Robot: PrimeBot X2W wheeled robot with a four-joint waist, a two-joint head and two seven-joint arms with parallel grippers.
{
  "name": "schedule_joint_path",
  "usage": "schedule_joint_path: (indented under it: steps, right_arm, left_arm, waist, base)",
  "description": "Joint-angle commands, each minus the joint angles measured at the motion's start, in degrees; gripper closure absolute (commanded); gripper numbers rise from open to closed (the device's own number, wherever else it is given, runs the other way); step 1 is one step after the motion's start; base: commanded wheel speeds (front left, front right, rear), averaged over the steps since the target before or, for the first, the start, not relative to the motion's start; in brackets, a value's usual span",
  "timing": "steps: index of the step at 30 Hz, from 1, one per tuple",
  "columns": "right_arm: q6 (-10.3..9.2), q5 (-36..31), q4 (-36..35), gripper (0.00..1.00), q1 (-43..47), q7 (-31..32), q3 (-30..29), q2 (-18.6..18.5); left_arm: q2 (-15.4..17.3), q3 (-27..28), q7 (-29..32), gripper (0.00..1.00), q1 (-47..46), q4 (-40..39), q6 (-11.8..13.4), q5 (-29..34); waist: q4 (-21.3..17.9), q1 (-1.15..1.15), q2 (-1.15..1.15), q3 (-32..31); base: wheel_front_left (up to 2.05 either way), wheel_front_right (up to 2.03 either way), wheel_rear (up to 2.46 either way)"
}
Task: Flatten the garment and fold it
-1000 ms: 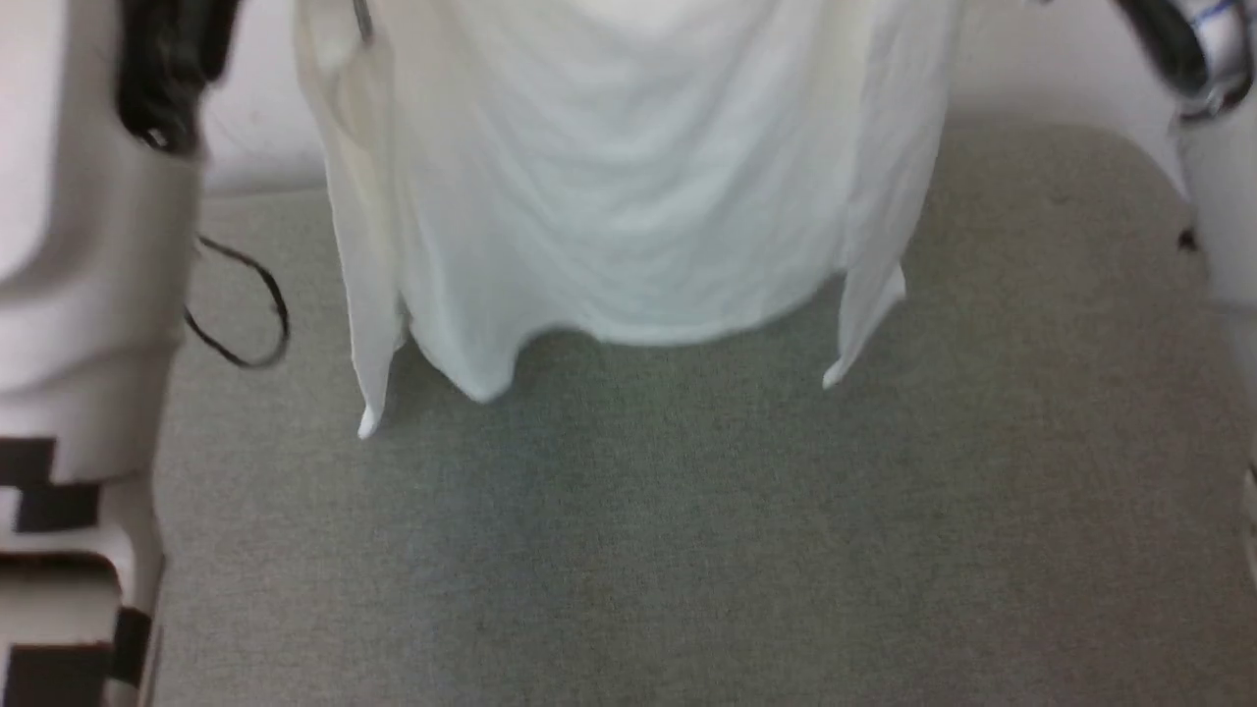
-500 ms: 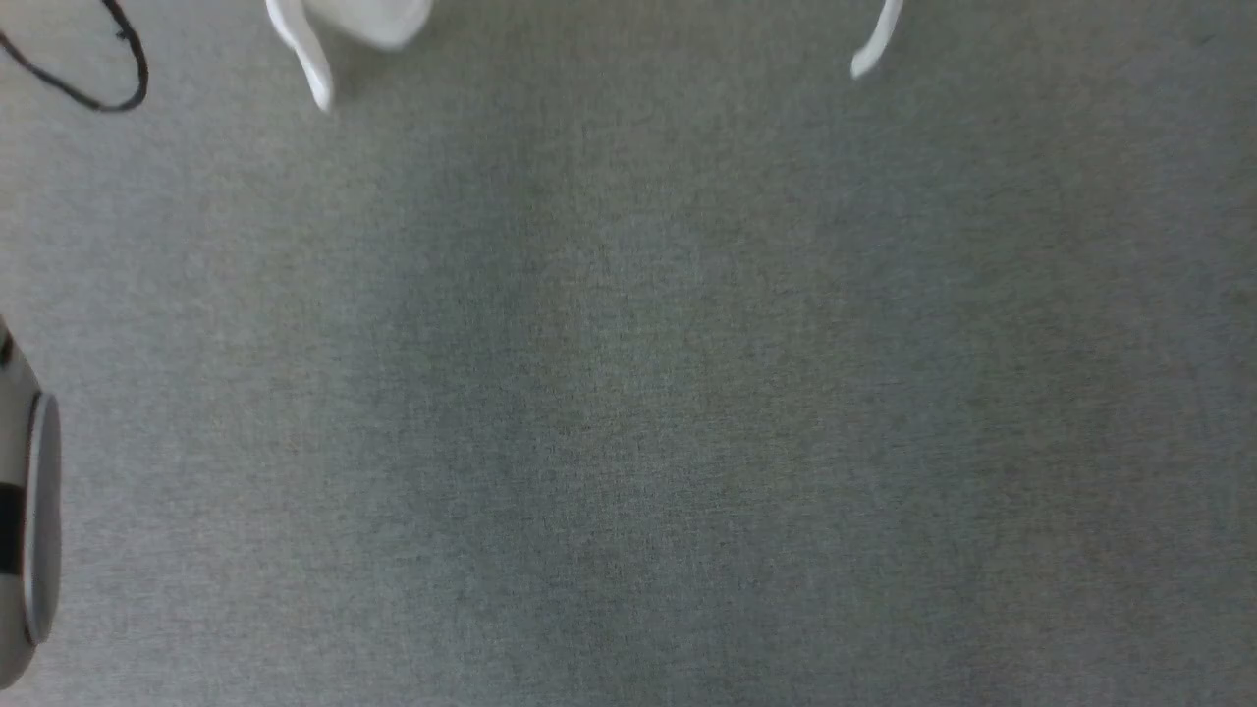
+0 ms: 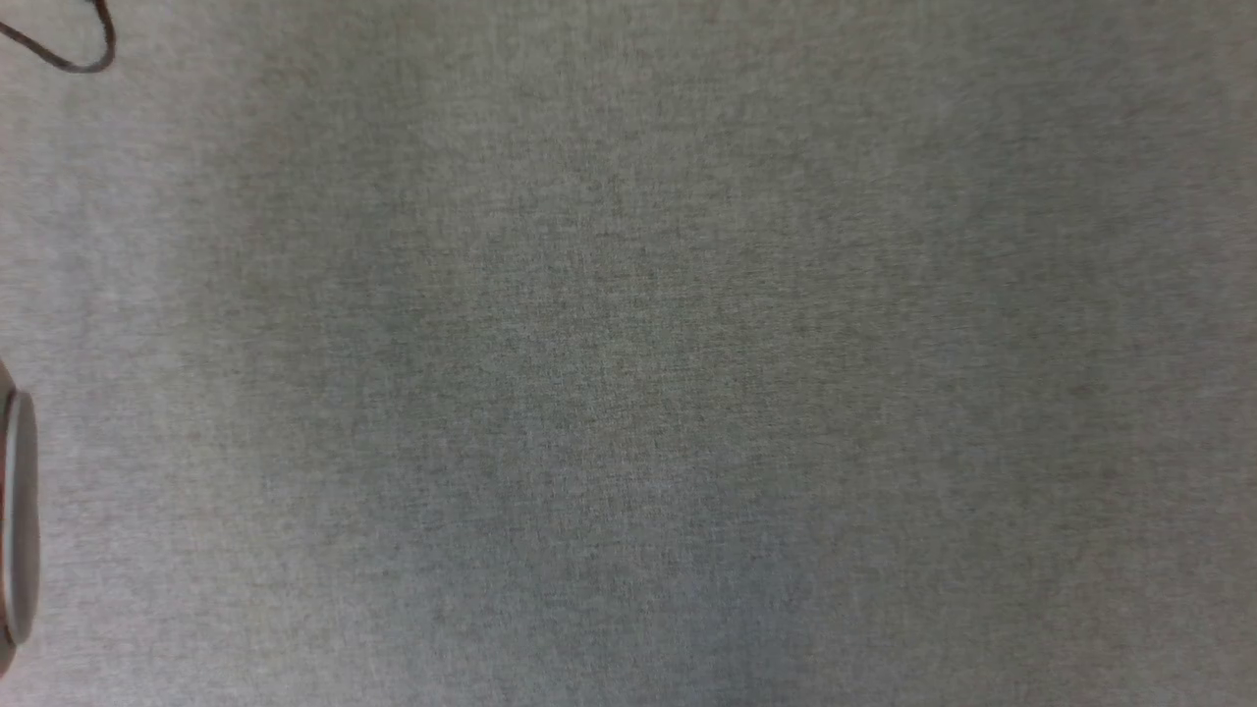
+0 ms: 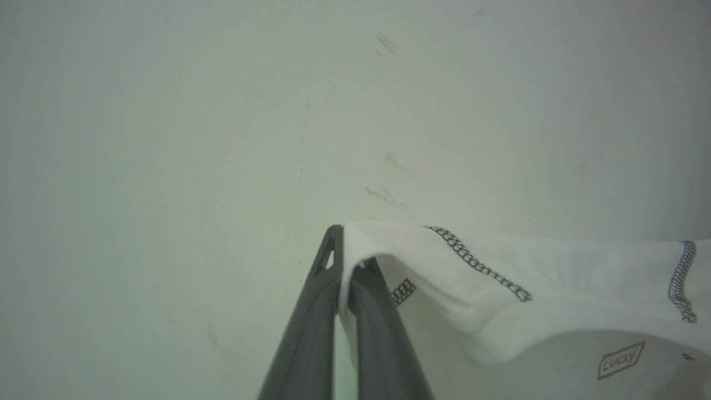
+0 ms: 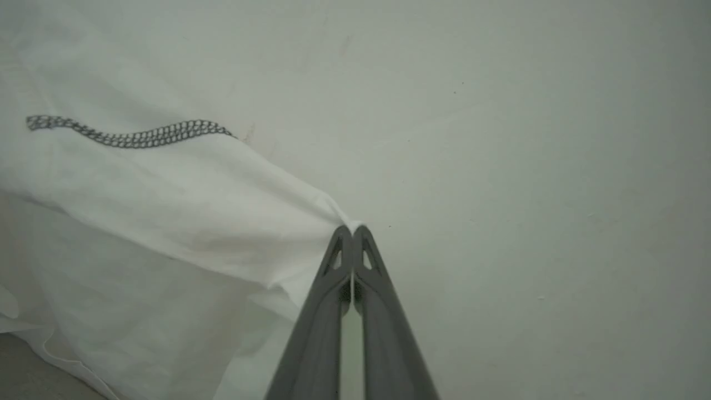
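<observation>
Gripping the garment (image 4: 555, 278), we hold it with our left hand (image 4: 350, 250) and right hand (image 5: 351, 229) clamped on white fabric.

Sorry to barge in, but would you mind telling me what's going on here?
The robot is holding a white shirt up in front of a pale wall. Its left gripper is shut on the fabric near a zigzag seam, and its right gripper is shut on another edge. The head camera looks down at a grey surface with a cable. Nothing is folded yet.
</observation>
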Motion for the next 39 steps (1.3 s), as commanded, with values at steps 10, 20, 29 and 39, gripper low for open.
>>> schedule_joint_path:
  steps: [10,20,29,39]
  right_arm:
    - [-0.06,6.28,-10.09,1.00,14.05,-1.14,2.71,-5.27]
    - [-0.06,10.00,-25.25,1.00,37.91,2.26,-0.32,-6.91]
    - [-0.06,9.88,-34.44,1.00,60.29,4.63,-5.38,-5.45]
    - [-0.06,9.62,-41.01,1.00,77.63,5.70,-8.80,-1.44]
  left_arm:
    - [2.73,-1.63,-2.23,1.00,15.39,-7.33,-1.82,-1.11]
    - [7.48,-4.96,1.53,1.00,41.06,-23.27,1.78,-0.80]
    - [9.10,-6.57,3.04,1.00,62.23,-35.49,8.62,-1.00]
    - [8.75,-11.71,5.26,1.00,78.08,-39.74,11.96,-2.03]
  waist:
    - [0.60,-0.01,0.00,-4.17]
    - [0.05,-0.01,0.00,-13.73]
    - [0.17,-0.01,0.00,-19.56]
    - [0.14,-0.01,0.00,-25.18]
  base:
    - [0.00,0.00,0.00]
    - [0.00,0.00,0.00]
    - [0.00,0.00,0.00]
    - [0.00,0.00,0.00]
